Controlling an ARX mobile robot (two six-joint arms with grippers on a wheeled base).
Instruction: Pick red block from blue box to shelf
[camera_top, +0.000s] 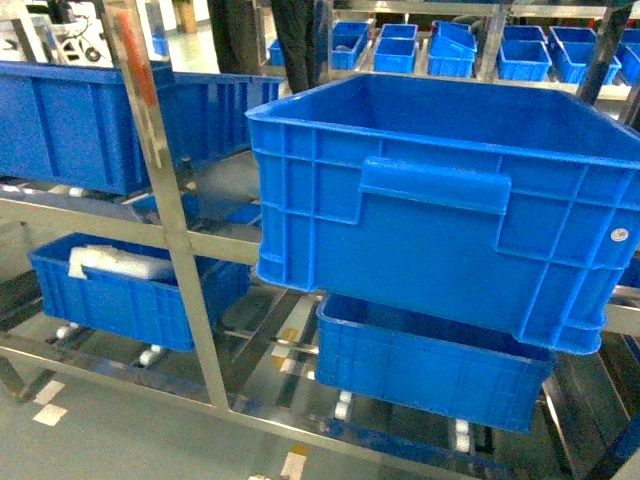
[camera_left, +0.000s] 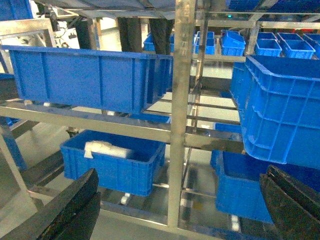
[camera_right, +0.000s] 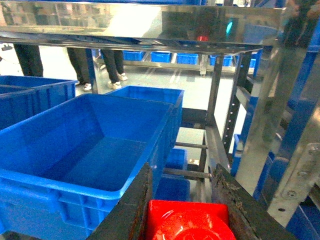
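Right gripper was clamped on the red block, cut off at the frame's bottom, held level to the right of a blue crate on the shelf; left gripper was spread apart

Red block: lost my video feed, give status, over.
Right gripper shut on red block. Left gripper open, empty. Blue crate ahead on shelf.

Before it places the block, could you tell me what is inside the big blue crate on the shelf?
In the right wrist view, the big blue crate shows only bare floor; its near corner is hidden behind its wall.
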